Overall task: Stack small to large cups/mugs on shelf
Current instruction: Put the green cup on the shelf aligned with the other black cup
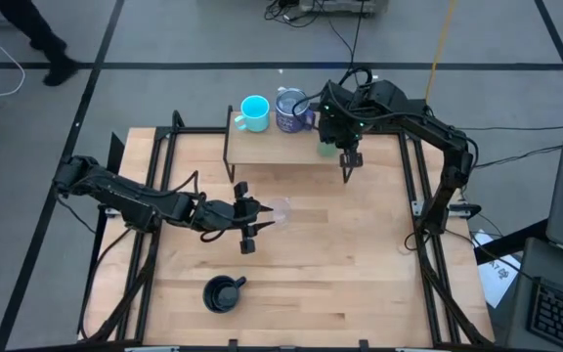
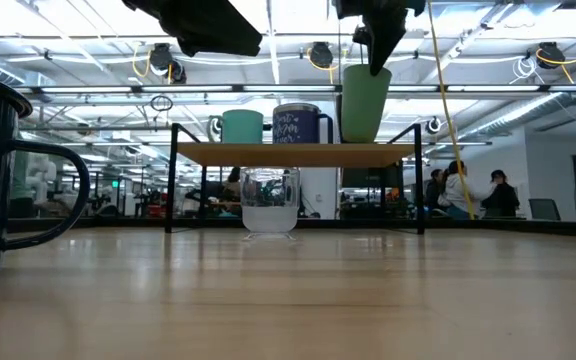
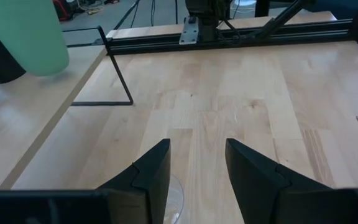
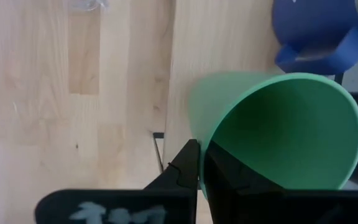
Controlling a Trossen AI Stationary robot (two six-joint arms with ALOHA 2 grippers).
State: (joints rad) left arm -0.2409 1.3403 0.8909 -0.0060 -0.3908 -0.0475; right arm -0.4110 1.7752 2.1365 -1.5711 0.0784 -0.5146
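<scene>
On the near left of the counter (image 1: 360, 254), the dark handled mug (image 1: 223, 292) is standing alone, well apart from everything else. The left arm is reaching in from the left side, and the left end effector (image 1: 249, 224) is hovering over the middle of the counter with its fingers (image 3: 148, 174) spread apart and holding nothing. The small clear glass (image 2: 269, 202) is sitting just to the right of those fingertips, on the counter in front of the shelf (image 1: 272, 147). The shelf is standing at the far side of the counter, and on it the cyan mug (image 1: 254, 112) is sitting at the left with the blue-purple mug with silvery top (image 1: 292, 110) just to its right. At the right end of the shelf, the right end effector (image 4: 201, 163) is pinching the rim of the green cup (image 4: 278, 130), one finger inside the cup and one outside. From the low view, the green cup is showing upright beside the blue-purple mug, its base at about the shelf top; whether it is resting there or hanging just clear cannot be told.
</scene>
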